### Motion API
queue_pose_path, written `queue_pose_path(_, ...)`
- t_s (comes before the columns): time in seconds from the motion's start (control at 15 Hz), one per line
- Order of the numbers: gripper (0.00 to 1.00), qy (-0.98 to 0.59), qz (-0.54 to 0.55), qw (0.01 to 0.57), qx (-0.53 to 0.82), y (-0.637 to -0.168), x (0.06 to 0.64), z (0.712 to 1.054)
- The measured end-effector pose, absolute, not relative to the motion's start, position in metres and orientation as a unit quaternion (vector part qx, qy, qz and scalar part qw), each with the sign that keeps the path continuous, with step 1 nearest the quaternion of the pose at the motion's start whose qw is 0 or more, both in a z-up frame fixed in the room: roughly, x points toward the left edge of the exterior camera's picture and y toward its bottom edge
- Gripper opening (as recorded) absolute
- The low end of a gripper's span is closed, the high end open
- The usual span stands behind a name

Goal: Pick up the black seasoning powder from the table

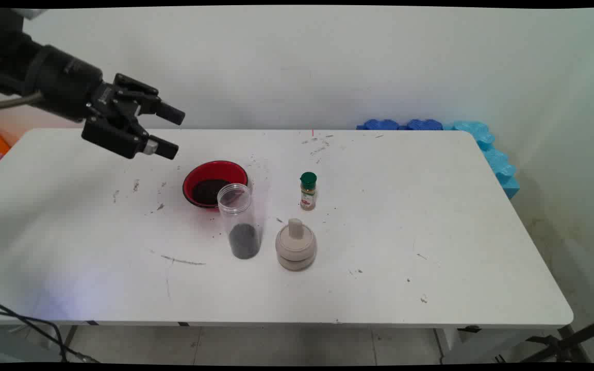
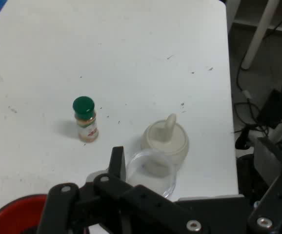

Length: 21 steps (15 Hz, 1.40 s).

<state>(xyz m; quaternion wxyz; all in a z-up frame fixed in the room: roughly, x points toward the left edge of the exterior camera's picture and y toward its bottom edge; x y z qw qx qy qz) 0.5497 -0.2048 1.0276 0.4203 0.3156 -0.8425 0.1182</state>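
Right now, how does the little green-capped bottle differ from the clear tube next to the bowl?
The spice bottle is short, closed by a green cap and labelled; the clear plastic tube is taller, open at the top and unlabelled. The bottle holds tan powder, while the tube holds dark grains only at its bottom. Both stand upright on the white table.

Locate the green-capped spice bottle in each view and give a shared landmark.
Main view: spice bottle stands near table centre, right of the red bowl.
Hand view: left of centre, above the gripper linkage.
Shared landmark: the beige lidded jar close beside it.
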Motion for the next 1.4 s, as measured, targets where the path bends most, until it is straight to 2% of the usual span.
queue_pose_path(0.67, 1.0, -0.837, 0.132, 0.409, 0.34, -0.197, 0.577, 0.949)
queue_pose_path(1.4, 1.0, -0.855, 0.114, 0.403, 0.307, -0.211, 0.557, 0.867)
